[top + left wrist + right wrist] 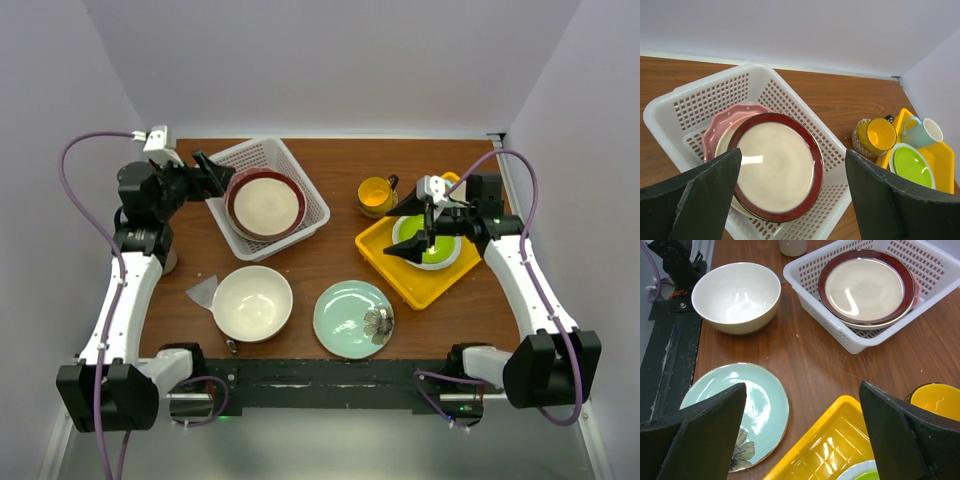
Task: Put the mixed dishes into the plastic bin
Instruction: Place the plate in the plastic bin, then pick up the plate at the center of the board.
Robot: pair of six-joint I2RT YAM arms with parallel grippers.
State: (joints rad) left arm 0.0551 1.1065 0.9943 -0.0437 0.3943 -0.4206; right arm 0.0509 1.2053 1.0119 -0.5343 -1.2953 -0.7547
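Nearest your arm bases, the large cream bowl sits upright with nothing in it on the wooden table. Just to its right lies the pale green flowered plate. Both are still outside the plastic bin.

Further back on the right, your right gripper hangs with its jaws spread wide and nothing between them. It is over the yellow tray, which holds the lime-green plate and, in the left wrist view, a teal cup. The yellow mug stands on the table between tray and bin.

Farthest back on the left, the bin holds a stack. The dark red-rimmed bowl is on top, with a cream plate and the pink dotted plate showing beneath it. Your left gripper is at the bin's left rim, released, with its fingers standing apart up and to the left of the bowl and clear of it.
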